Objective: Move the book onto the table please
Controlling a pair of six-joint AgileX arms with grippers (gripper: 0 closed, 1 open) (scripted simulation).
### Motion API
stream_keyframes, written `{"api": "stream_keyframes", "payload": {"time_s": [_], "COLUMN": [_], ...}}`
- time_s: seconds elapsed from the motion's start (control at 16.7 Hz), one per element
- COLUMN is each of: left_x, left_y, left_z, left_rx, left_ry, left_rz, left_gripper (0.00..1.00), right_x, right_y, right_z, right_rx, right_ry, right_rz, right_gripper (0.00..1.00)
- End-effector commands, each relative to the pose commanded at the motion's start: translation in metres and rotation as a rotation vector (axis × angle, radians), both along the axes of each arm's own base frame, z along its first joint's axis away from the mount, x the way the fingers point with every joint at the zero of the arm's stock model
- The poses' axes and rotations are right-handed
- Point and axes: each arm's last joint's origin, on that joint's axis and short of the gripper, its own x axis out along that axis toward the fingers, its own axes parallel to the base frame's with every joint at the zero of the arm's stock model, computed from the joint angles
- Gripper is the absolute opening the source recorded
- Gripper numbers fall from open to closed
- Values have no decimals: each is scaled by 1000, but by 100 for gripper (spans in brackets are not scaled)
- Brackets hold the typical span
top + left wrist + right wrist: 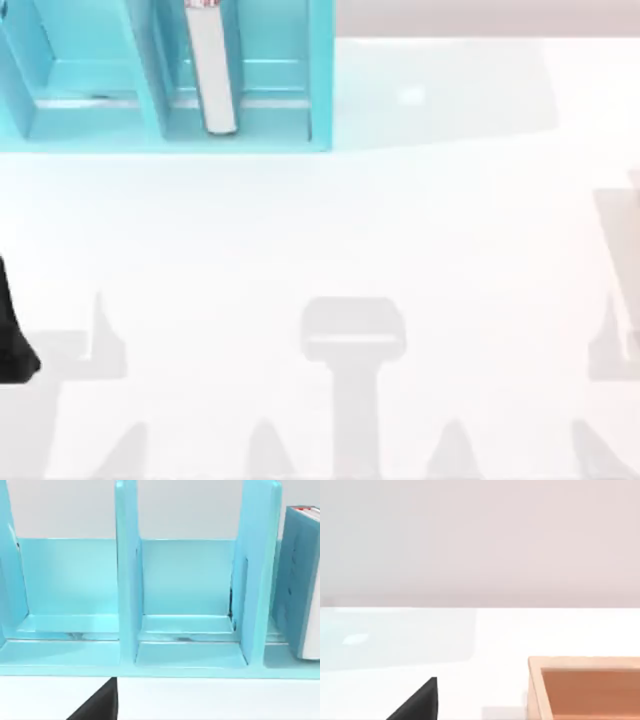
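Book [212, 70] stands upright in shelf [90, 85] at table [400, 220] far-left corner; left gripper [15, 330] grip state unclear; tight dividers risk snagging or toppling it.

I worked in a rendered test scene rather than any real room. A glossy white table [400, 230] spread ahead of my arms below a blank pale backdrop, without walls or furnishings. A teal compartmented shelf [150, 80] stood beyond my left arm, and an open wooden box [585, 685] sat just before my right wrist.
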Motion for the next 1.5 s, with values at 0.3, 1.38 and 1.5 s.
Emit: {"api": "stream_keyframes", "payload": {"time_s": [0.3,1.38,1.5], "left_x": [2,216,229], "left_y": [-2,-114,-131], "left_z": [14,-23,-44], "left_rx": [-3,20,19], "left_ry": [-32,151,139], "left_rz": [-6,-37,-41], "left_gripper": [100,100,100], "right_x": [0,0,0], "right_y": [0,0,0], "right_z": [0,0,0], "right_rx": [0,0,0], "right_ry": [0,0,0], "right_rz": [0,0,0], "right_gripper": [100,100,100]}}
